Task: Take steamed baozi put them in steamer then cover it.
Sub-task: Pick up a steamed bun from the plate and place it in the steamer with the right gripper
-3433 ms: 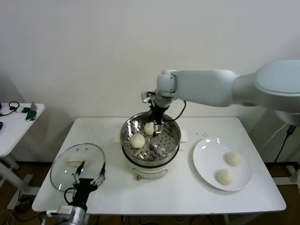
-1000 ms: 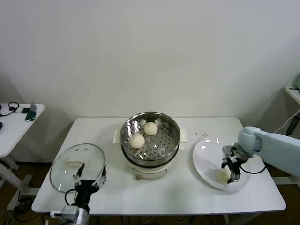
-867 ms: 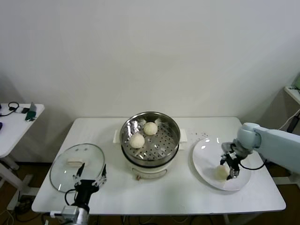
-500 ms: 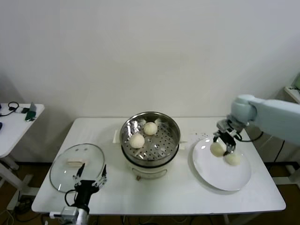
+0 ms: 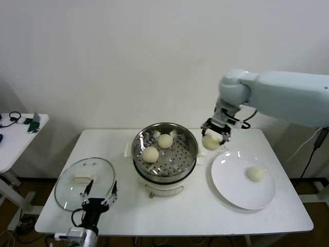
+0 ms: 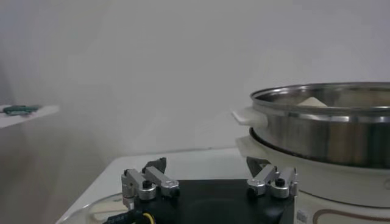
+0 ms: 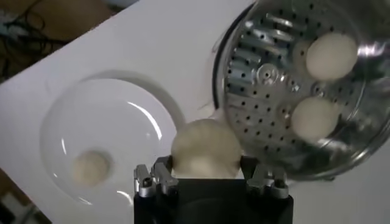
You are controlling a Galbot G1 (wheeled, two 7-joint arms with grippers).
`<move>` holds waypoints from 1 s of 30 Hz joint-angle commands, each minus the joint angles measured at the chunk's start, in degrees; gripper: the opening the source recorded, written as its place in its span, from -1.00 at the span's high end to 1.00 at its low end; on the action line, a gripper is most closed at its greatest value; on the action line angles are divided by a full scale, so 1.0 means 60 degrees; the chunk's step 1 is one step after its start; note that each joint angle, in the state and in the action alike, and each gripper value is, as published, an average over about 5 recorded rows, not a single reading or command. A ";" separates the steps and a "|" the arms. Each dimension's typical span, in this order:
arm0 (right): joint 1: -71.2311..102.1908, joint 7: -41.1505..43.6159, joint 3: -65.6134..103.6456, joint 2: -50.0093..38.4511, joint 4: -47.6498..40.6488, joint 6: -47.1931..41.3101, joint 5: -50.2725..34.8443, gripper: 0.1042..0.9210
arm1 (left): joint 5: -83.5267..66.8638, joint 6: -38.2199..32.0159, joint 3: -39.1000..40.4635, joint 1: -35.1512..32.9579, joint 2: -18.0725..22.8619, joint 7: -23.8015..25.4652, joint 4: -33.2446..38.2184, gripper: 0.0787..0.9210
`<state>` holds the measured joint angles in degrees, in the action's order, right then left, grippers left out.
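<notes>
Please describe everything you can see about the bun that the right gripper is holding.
The held bun is a small, smooth, round, cream-white piece of dough. The right gripper is shut on it from both sides and holds it in the air, between the steamer and the plate, touching neither.

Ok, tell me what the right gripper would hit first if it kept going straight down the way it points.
Probably bare table beside the steamer, judging from its wrist view. The right gripper, holding a baozi, hangs near the steamer's rim, though depth is unclear.

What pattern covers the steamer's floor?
Rows of small round holes in shiny steel, clearest in the right wrist view.
</notes>
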<state>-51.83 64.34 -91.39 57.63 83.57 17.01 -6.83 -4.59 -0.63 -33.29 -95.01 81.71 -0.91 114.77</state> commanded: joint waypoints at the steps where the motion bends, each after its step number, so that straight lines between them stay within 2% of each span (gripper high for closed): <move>1: 0.0168 0.0064 0.0560 0.1565 0.0037 0.1235 0.0586 -0.49 | -0.0035 0.0013 0.0014 -0.0019 -0.0015 0.0003 -0.0018 -0.77; 13: 0.1968 -0.0038 0.0962 0.3303 -0.1344 0.2177 0.1555 -0.49 | -0.0259 0.0022 -0.0076 -0.0077 -0.0100 0.0003 -0.0193 -0.77; 20: 0.2654 -0.0086 0.0868 0.3607 -0.1834 0.2441 0.2027 -0.49 | -0.0473 0.0039 -0.0124 -0.0016 -0.0240 0.0004 -0.0297 -0.77; 30: 0.3087 -0.0167 0.0796 0.3699 -0.2060 0.2471 0.1982 -0.51 | -0.0547 0.0061 -0.0185 0.0032 -0.0352 0.0001 -0.0359 -0.77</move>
<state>-36.09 63.49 -86.75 77.91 72.90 30.50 3.60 -7.58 -0.36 -34.38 -94.87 79.87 -0.92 112.73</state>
